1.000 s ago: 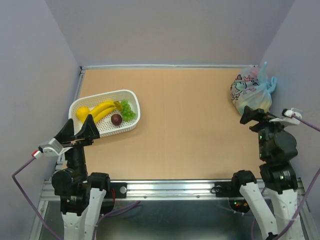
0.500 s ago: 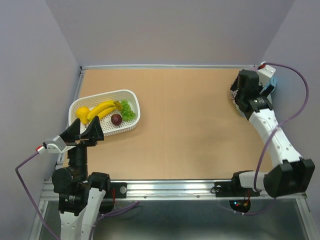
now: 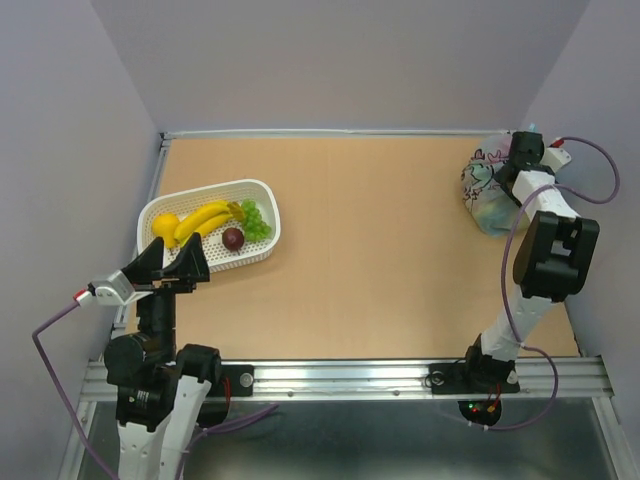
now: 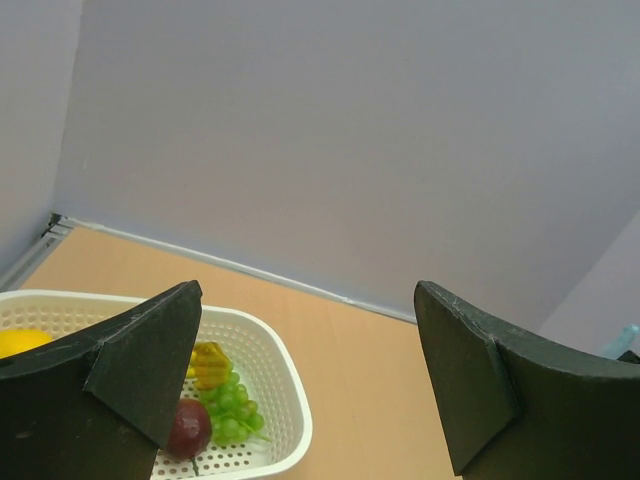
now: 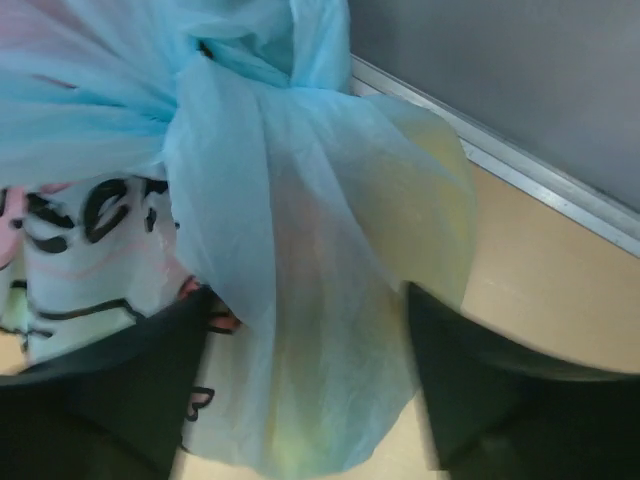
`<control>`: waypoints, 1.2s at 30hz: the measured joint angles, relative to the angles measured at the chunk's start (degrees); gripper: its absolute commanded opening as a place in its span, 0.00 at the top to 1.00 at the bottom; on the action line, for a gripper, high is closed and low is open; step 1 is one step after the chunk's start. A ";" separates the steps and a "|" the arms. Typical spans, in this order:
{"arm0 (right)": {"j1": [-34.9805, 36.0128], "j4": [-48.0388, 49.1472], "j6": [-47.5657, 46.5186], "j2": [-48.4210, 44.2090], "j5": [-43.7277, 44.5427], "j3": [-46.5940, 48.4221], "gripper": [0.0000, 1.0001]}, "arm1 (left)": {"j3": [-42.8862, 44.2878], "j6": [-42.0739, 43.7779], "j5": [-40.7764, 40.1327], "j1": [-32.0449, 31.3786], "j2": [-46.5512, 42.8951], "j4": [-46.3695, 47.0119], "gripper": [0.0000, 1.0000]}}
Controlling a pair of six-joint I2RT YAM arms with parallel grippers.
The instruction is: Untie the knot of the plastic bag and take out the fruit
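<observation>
2 right jaws open | plastic bag (image 5: 330, 260) between them | knot (image 5: 215, 80) tied

The plastic bag (image 5: 320, 200) is showing translucent light blue, with a pink and black cartoon print. The slotted basket (image 3: 245, 258) is looking white, carrying yellow bananas (image 3: 203, 220), green grapes (image 3: 257, 221) and a dark plum (image 3: 233, 238).

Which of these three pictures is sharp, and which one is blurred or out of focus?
Right wrist view: the plastic bag fills the frame and looks soft, and the dark fingers at the bottom are blurred. Left wrist view: the white basket is fairly sharp. Top view: sharp, evenly lit, no glare.
</observation>
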 measured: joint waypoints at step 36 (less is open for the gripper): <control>50.36 4.46 -11.15 -38.47 -23.21 -38.80 0.99 | 8.09 -10.08 26.80 -8.70 44.48 2.19 0.07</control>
